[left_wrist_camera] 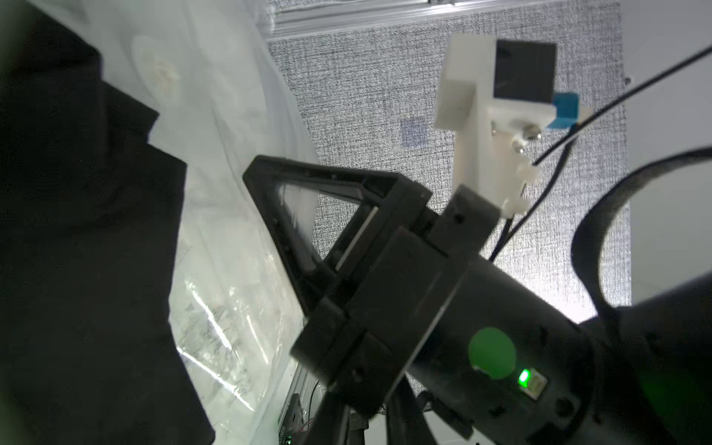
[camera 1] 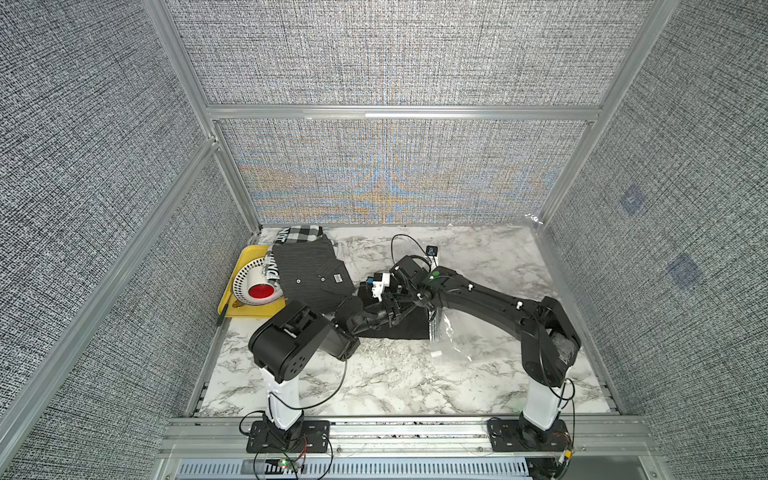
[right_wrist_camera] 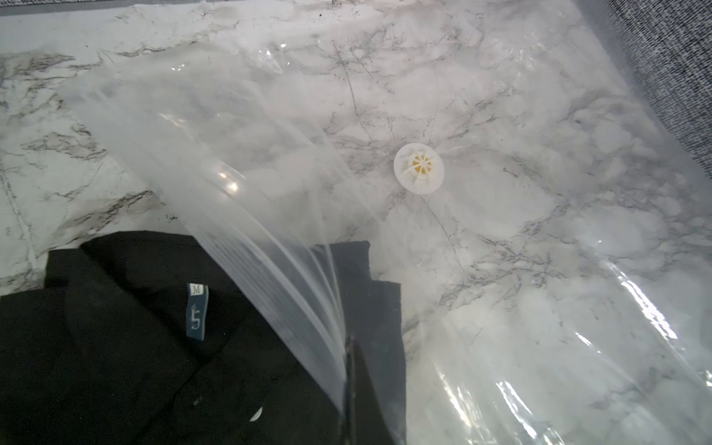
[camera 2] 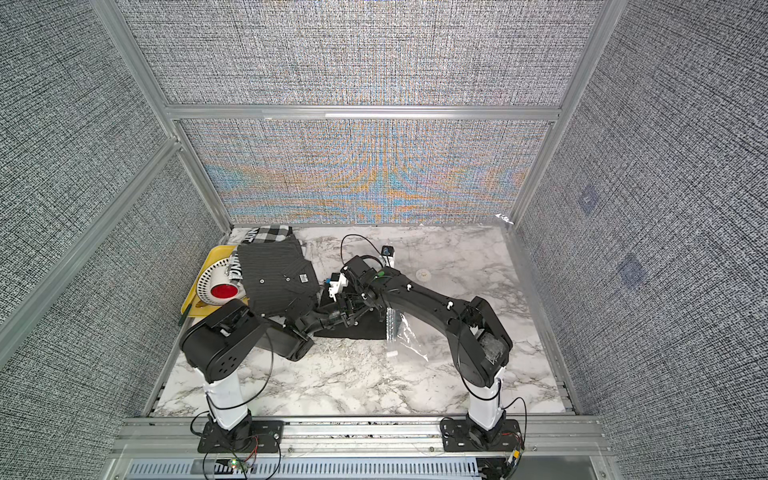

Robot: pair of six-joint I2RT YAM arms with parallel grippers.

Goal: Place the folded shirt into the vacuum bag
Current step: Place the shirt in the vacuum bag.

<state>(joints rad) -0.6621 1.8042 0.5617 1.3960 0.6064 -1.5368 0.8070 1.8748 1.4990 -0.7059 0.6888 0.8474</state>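
Grey fabric walls (camera 1: pixel 395 54) are enclosing a marble tabletop (camera 1: pixel 395 382), vacuum bag (camera 1: pixel 451 336) lying at right. The right claw (right_wrist_camera: pixel 348 358) is clamping the bag's edge over the black shirt (camera 1: pixel 399 328) mid-frame; left claw (camera 1: pixel 392 311): cannot tell.

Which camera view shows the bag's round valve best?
The right wrist view: the valve is large, sharp and unobstructed on the vacuum bag. A top view shows it as a faint pale disc; the left wrist view shows only a blurred pale shape.
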